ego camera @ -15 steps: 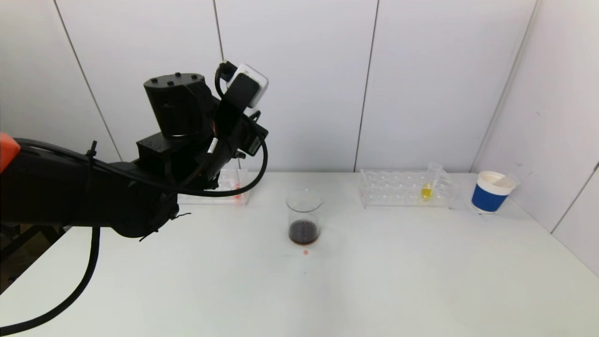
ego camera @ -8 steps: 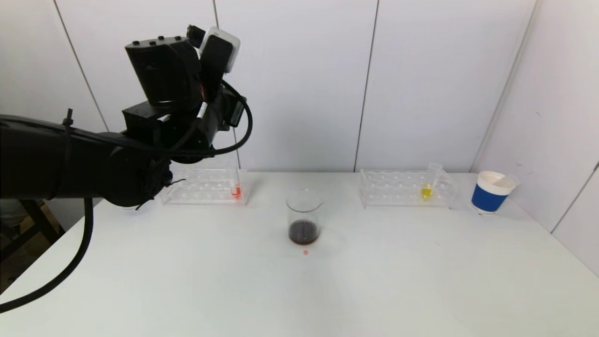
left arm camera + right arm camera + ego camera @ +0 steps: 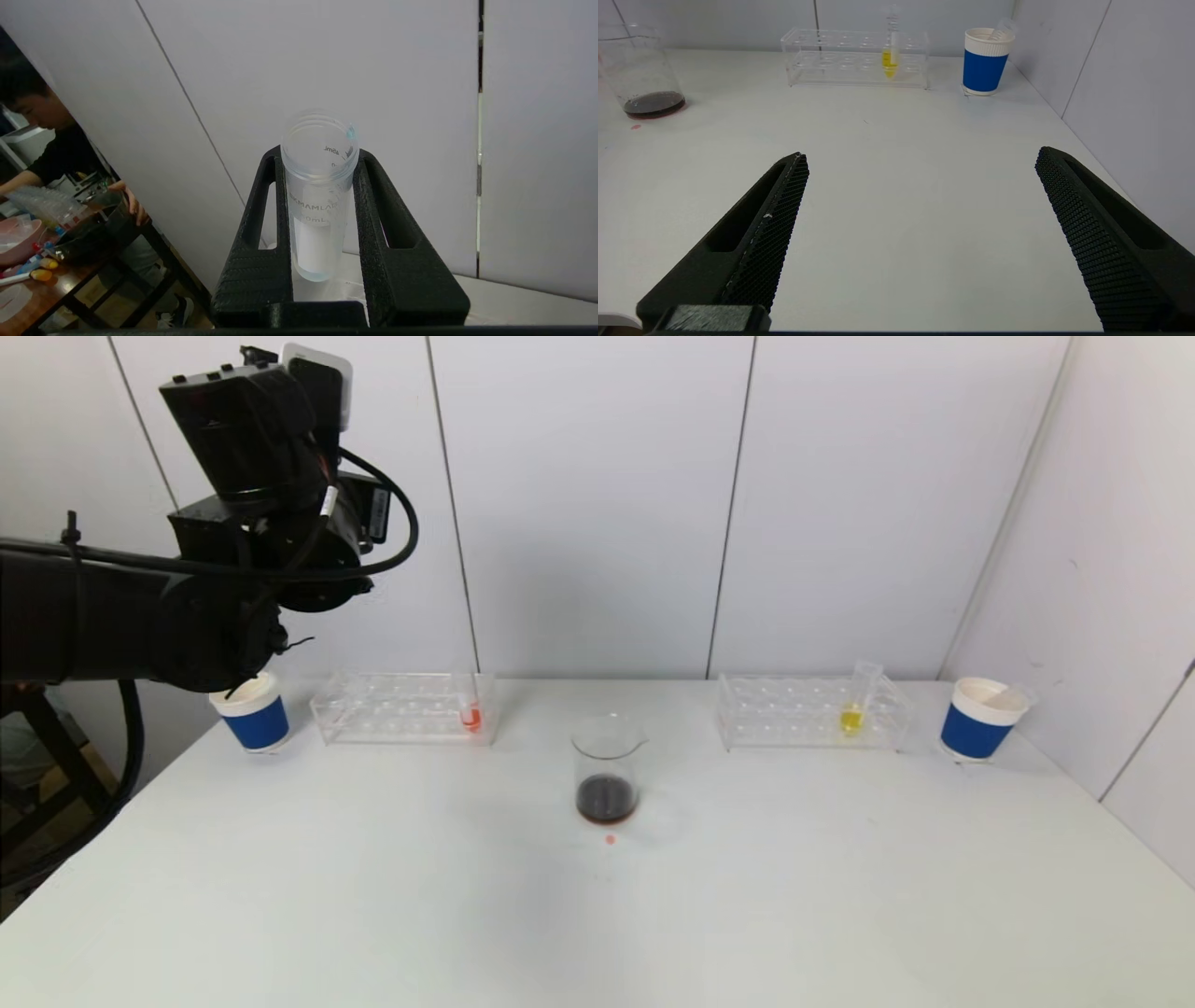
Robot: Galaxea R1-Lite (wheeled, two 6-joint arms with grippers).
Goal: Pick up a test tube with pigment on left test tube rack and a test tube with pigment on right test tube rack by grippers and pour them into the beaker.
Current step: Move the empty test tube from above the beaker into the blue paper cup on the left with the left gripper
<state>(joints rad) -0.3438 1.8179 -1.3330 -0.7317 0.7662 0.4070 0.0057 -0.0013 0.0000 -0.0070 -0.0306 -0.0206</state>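
Observation:
My left gripper (image 3: 320, 158) is shut on a clear, empty test tube (image 3: 317, 210), held upright with its open mouth up. My left arm (image 3: 252, 523) is raised high over the table's far left corner, and its fingers are hidden in the head view. The left rack (image 3: 401, 709) holds a tube with red pigment (image 3: 471, 714). The right rack (image 3: 808, 714) holds a tube with yellow pigment (image 3: 851, 709). The beaker (image 3: 607, 770) stands mid-table with dark liquid at its bottom. My right gripper (image 3: 922, 156) is open and empty, low over the table's near right, facing the right rack (image 3: 840, 65).
A blue paper cup (image 3: 252, 714) stands left of the left rack, under my left arm. Another blue cup (image 3: 980, 719) with an empty tube in it stands right of the right rack. A red drop (image 3: 610, 839) lies just in front of the beaker. Walls close in the back and right.
My left arm has risen and swung left, away from the left rack, with the empty tube in its grip. The left blue cup has come into view. Nothing on the table moved.

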